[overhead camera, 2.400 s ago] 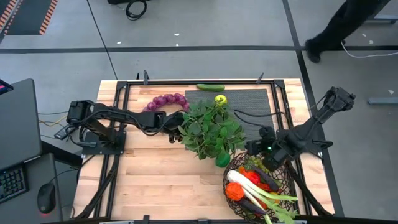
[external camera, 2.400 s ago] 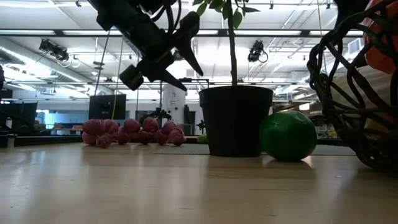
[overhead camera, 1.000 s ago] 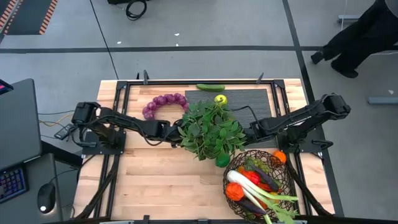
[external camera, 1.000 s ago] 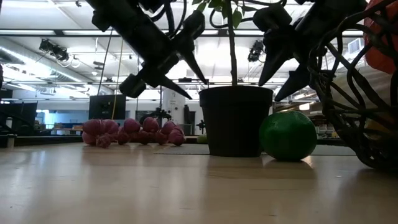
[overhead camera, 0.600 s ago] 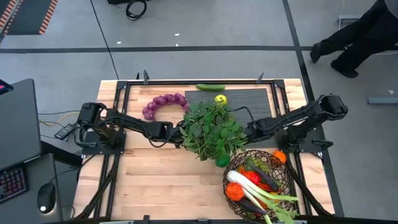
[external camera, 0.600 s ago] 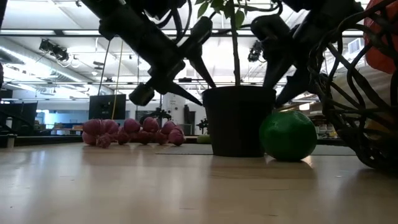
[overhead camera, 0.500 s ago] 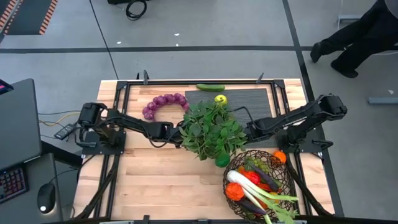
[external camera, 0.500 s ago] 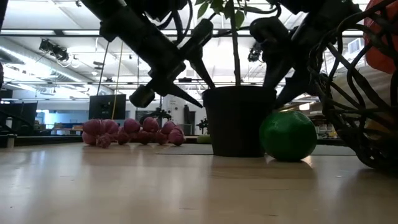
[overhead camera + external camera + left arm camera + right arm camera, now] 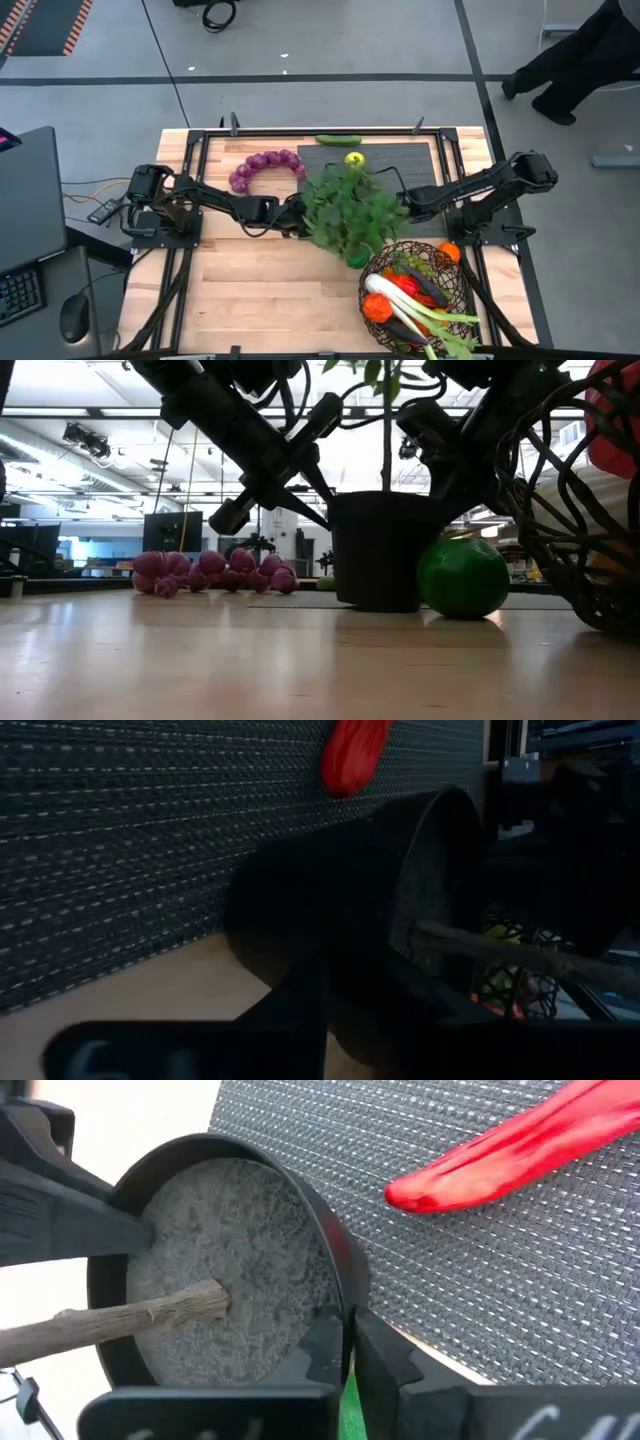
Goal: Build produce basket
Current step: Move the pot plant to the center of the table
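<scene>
Produce (image 9: 415,300) mostly sits in the wire basket (image 9: 372,272) at my near right corner; a string of purple bulbs (image 9: 262,165), a cucumber (image 9: 338,140) and a yellow-green apple lie at the far edge, a red chili (image 9: 505,1150) on the black mat (image 9: 410,160). The potted plant (image 9: 348,210) stands mid-tabletop, a lime (image 9: 463,577) beside it. I see both arms reaching inward low: left end effector (image 9: 296,218) and right end effector (image 9: 348,1342) each clamped on the pot's rim from opposite sides.
</scene>
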You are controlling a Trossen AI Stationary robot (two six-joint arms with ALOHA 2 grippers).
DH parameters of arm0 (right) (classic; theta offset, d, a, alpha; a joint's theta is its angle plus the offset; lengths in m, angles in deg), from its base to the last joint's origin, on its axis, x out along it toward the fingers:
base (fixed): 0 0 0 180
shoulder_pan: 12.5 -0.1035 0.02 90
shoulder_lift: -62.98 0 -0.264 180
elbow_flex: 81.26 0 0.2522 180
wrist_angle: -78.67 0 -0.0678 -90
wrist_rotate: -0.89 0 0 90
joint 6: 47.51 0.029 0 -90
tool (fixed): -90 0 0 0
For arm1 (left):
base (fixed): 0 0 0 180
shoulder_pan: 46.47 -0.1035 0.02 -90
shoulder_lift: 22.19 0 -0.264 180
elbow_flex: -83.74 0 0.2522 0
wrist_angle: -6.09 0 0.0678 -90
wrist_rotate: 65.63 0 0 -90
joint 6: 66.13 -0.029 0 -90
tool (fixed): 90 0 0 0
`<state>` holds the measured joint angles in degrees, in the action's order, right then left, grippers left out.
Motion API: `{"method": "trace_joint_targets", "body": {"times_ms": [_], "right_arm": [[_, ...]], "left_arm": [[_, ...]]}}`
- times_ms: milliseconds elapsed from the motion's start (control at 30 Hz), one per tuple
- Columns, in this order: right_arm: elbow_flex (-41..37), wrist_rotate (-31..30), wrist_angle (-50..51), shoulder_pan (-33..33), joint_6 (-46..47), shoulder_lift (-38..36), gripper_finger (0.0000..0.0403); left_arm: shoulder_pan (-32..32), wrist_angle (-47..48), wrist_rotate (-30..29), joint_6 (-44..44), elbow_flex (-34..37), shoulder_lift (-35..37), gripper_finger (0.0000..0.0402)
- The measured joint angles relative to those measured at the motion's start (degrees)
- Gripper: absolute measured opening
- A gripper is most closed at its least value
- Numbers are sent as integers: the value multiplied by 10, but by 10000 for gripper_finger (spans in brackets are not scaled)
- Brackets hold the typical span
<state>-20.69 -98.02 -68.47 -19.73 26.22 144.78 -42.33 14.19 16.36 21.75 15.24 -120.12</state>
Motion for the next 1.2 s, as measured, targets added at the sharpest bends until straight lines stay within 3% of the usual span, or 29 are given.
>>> {"method": "trace_joint_targets", "body": {"times_ms": [667, 1200], "right_arm": [[36, 24, 33, 49, -20, -5, 17], [37, 43, -58, 122, -48, 8, 17]], "left_arm": [[-20, 15, -11, 2, 0, 26, 61], [-89, 110, 2, -70, -2, 87, 76]]}}
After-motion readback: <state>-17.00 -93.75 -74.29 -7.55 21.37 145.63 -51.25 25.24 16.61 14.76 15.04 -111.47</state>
